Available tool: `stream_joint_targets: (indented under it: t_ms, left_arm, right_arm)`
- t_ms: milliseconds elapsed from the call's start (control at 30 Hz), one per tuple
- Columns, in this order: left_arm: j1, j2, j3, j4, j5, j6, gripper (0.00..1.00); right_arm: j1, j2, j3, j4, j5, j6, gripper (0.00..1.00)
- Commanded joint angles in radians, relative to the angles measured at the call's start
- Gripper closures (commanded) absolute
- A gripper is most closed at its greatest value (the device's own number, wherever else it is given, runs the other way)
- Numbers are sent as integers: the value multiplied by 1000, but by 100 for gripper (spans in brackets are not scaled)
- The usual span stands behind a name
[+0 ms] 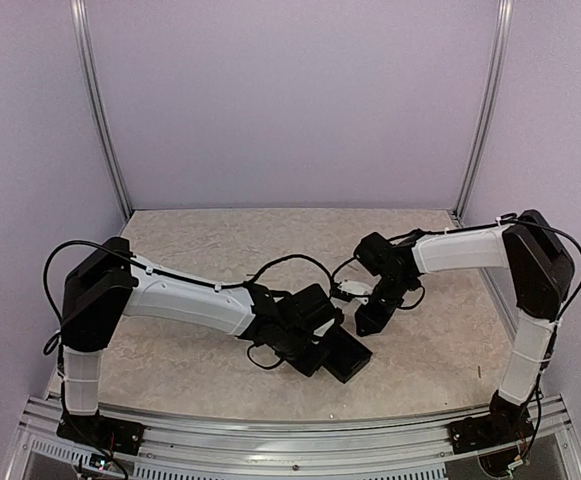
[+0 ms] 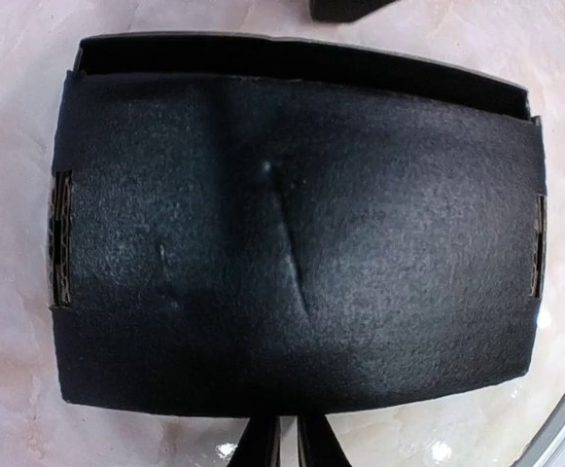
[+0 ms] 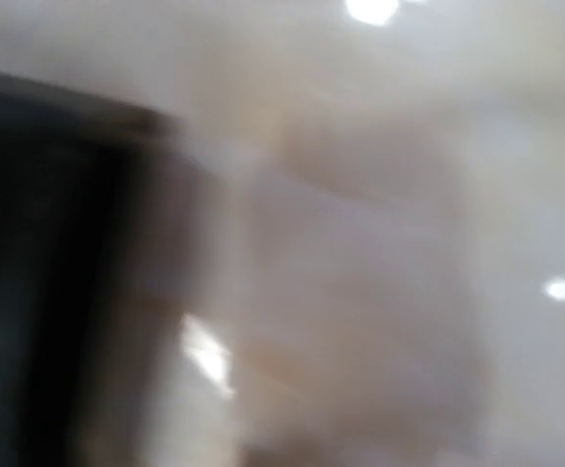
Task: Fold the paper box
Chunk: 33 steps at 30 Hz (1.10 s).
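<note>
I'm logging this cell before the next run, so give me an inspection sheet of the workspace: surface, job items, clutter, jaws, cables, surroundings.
Surface: beige marbled tabletop, flat.
Job's things: matte black cardboard paper box at the table's front centre, with a dented crease in its top panel and an open gap along its far edge.
Clutter: nothing seen.
Grippers: left gripper has its jaws close together at the box's near edge, grip unclear. Right gripper is just beyond the box, jaws unreadable because its wrist view is blurred.
Cables: black cables loop loosely along both arms.
Surroundings: pale lilac walls, aluminium corner posts, aluminium rail at the near edge.
</note>
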Motion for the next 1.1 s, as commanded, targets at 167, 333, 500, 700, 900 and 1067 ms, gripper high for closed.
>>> stream_joint_targets:
  t_ms: [167,333,500,700,900,1067]
  left_arm:
    - [-47,21,-17,-9,-18,23,91]
    - [-72,40,-2,-1,-15,34,91]
    - [-72,87,59,22,-18,74,92]
    - [-64,135,138,35,-25,124,93]
    - [-59,107,109,106,-23,133,93]
    - [-60,112,128,65,-45,129,94]
  right_arm:
    - [-26,-160,-134,-29,216,-75,80]
    - [-11,-209,-238,-9,66,-94,85]
    - [60,-165,-200,-13,-135,-76,90]
    - [85,-91,-157,-27,-213,-78,92]
    - [86,-123,-145,-19,-301,-59,92]
    - [72,-115,-129,-65,-99,-67,92]
